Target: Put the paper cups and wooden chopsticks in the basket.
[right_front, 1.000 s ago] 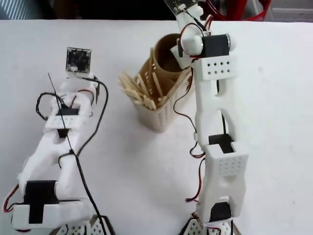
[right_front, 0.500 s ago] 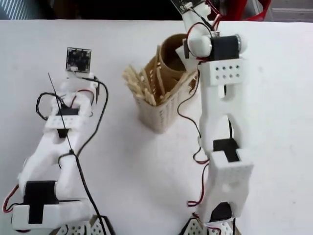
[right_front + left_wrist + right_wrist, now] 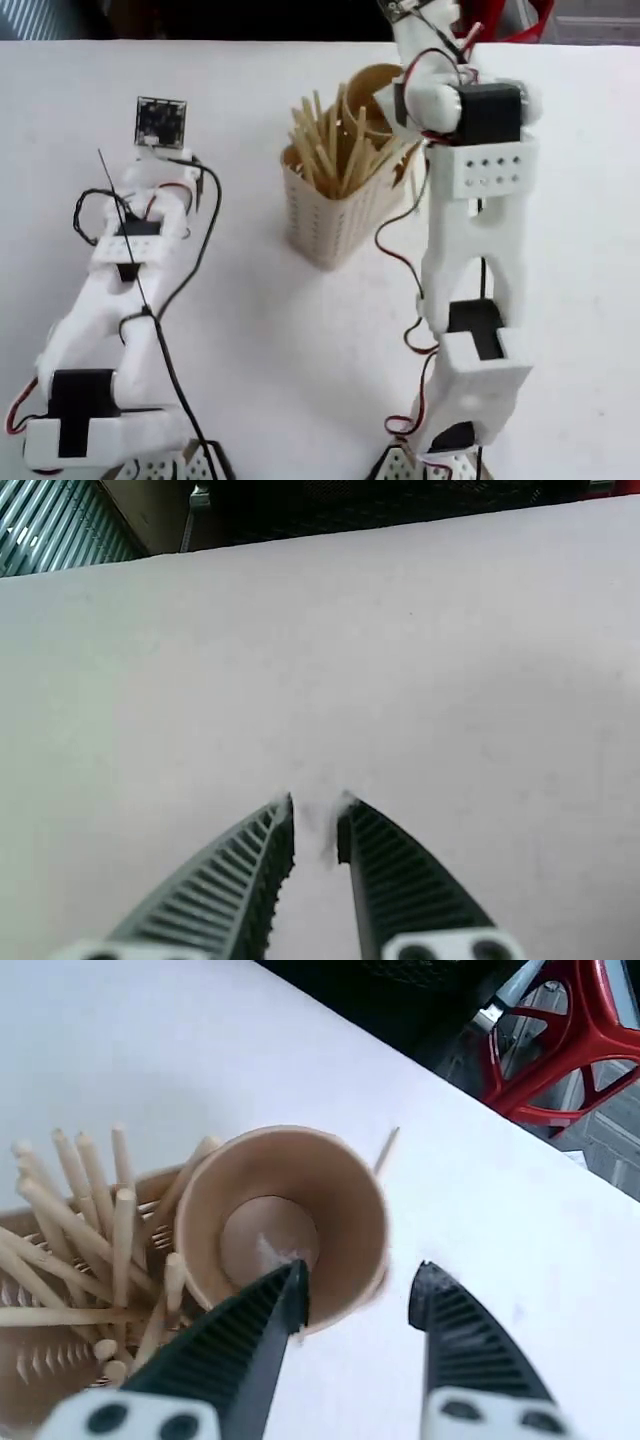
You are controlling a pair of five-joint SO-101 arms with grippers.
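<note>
A cream perforated basket [image 3: 335,225] stands upright mid-table with a bundle of wooden chopsticks [image 3: 335,150] and a brown paper cup [image 3: 365,80] in it. In the right wrist view the paper cup [image 3: 285,1225] leans against the chopsticks [image 3: 90,1220] inside the basket [image 3: 30,1360]. My right gripper [image 3: 358,1282] is open and straddles the cup's rim, one finger inside the cup and the other outside. One loose chopstick [image 3: 386,1150] lies on the table beyond the cup. My left gripper [image 3: 315,820] is shut over bare table, far left of the basket.
The left arm [image 3: 120,260] lies folded at the table's left with black cables [image 3: 190,250] trailing from it. A red chair [image 3: 590,1040] stands past the table's far edge. White tabletop [image 3: 280,360] spreads between the two arms.
The basket was tipped toward the left and now stands upright, shifted right. The right arm moved right and slightly nearer the front with it. The left arm kept still.
</note>
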